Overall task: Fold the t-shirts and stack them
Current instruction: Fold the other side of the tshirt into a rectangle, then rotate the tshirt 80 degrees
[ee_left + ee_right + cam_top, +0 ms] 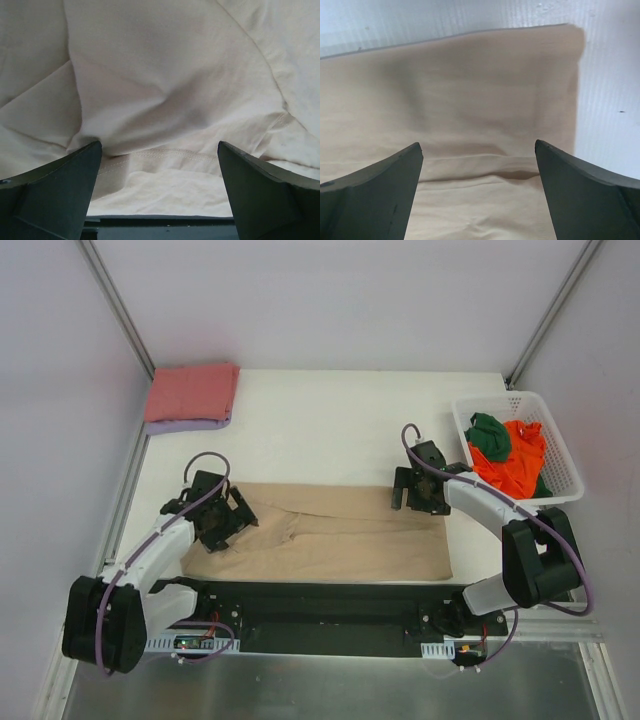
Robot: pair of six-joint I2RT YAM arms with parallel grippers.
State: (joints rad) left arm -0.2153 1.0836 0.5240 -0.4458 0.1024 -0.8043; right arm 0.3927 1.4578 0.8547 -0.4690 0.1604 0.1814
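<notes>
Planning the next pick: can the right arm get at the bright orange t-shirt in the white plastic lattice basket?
Probably yes: the open-topped basket sits beside that arm, the orange shirt lies exposed on top, and the right claw is open, holding nothing.

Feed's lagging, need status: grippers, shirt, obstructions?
Open: left gripper, right gripper, both low over tan t-shirt. It lies flat, a long rectangle. Stacked: salmon pink t-shirt on lavender t-shirt. Nothing blocking.

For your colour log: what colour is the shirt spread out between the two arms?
The shirt is tan; the top view shows it best.
</notes>
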